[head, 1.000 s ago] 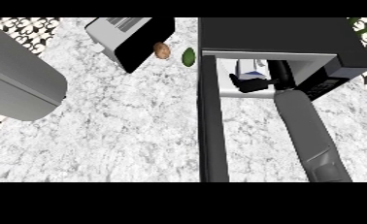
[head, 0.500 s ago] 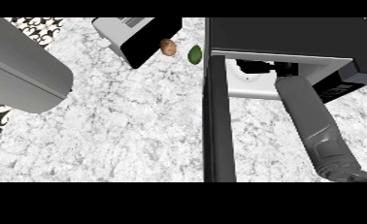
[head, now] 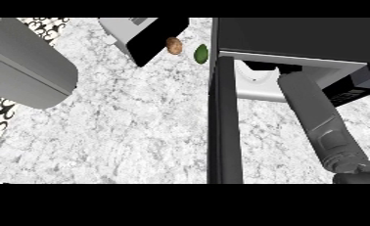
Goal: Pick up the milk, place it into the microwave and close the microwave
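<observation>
Head view: right forearm [head: 318,117] extends into the open microwave [head: 289,34], hiding its hand, whose grasp I cannot tell.

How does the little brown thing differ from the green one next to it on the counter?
The brown item is rounder and lies right beside the dark appliance; the green item is a narrower oval, nearer the microwave door. Both are small and lie on the marble counter.
</observation>
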Tool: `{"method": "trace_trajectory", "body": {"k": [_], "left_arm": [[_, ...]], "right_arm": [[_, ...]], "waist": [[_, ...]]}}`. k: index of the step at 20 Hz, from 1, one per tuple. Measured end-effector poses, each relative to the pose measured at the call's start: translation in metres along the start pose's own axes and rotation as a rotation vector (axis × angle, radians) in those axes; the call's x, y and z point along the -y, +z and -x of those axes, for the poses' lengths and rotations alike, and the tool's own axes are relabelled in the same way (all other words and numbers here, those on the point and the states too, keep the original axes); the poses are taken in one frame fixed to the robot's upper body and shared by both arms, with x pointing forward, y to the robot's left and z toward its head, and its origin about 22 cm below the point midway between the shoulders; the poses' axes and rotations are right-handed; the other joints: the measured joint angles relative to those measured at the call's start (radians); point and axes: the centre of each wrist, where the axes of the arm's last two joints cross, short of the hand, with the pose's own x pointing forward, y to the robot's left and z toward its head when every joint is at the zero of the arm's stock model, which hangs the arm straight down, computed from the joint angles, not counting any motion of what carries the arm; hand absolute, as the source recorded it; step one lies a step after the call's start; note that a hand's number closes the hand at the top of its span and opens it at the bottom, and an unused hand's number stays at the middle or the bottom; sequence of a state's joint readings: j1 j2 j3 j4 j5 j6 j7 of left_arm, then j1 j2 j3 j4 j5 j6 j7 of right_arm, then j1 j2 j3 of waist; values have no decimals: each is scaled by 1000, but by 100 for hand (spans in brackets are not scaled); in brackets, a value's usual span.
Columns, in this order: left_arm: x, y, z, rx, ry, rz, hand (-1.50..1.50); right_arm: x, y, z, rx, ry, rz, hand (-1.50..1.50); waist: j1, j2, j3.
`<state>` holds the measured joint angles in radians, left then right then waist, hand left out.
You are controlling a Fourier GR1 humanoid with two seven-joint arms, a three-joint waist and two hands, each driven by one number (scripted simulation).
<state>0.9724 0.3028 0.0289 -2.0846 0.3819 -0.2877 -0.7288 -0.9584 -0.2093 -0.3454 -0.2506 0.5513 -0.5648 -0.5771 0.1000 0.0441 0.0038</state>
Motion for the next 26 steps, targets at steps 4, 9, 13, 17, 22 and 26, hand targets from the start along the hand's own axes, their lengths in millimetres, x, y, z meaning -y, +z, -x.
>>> {"method": "trace_trajectory", "body": {"k": [4, 9, 13, 17, 22, 26], "left_arm": [[2, -5, 4, 0, 2, 26, -150], [9, -8, 8, 1, 14, 59, -150], [18, -13, 13, -5, 33, 77, -150], [24, -14, 15, -16, 54, 97, -150], [40, -17, 14, -14, 63, 139, -150], [59, -22, 12, -15, 68, 172, -150]], "right_arm": [[-6, 5, 1, 2, -39, -40, -150], [-4, 5, 4, 23, -117, -85, -150], [-4, 12, 11, 37, -198, -114, -150], [-6, 17, 16, 51, -277, -132, -150], [-9, 32, 28, 52, -379, -166, -150], [-14, 47, 36, 60, -451, -189, -150]], "waist": [[-1, -1, 1], [-7, -4, 1], [-19, -8, 1], [-33, -17, 0], [-54, -28, -1], [-66, -36, -3]]}}
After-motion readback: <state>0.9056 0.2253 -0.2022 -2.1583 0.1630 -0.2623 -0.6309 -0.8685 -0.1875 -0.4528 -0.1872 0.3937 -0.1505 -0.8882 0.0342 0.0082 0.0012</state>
